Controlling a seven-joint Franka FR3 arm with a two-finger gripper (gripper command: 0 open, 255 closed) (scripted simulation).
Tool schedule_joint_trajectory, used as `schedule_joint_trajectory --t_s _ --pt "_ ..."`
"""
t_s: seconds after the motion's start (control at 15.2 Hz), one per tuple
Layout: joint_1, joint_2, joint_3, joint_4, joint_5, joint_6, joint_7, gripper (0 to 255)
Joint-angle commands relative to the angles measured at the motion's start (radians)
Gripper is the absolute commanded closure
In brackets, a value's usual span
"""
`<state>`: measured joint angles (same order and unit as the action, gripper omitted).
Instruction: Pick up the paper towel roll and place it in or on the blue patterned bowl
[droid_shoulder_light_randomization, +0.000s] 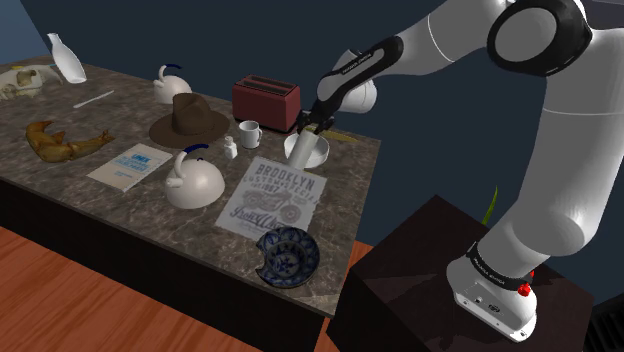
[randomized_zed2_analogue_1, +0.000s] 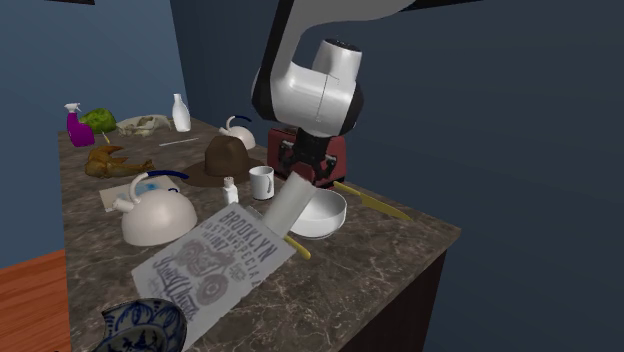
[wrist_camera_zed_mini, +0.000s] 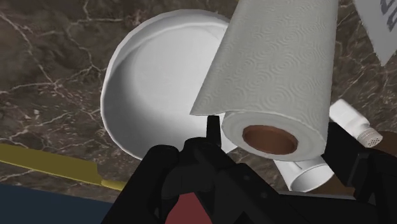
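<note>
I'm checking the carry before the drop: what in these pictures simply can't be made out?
Blue patterned bowl: second exterior view, near part cut by the bottom edge.
Paper towel roll against white bowl: second exterior view, they overlap, so touching or apart is unclear.
Toaster: second exterior view, middle hidden behind the gripper.
Leaflet print: shoulder view, too small to read.

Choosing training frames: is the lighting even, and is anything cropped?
Shoulder view: dim counter, bright arm. Second exterior view: blue bowl cut by the bottom edge. Wrist view: roll well lit, its embossing plain.
</note>
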<state>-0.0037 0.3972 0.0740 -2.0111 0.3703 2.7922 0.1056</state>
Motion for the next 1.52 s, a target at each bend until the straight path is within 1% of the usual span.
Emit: schedule_joint_trajectory --t_s 0.0,0.73,1.45 --pt "0.004 -0.017 -0.007 0.005 -0.009 -0.022 0.011 255" --pt "0.020 -0.110 -0.036 0.031 -0.057 -0.139 0.068 255" --pt "0.027 -0.183 -0.052 0.082 -0.099 -0.261 0.117 255"
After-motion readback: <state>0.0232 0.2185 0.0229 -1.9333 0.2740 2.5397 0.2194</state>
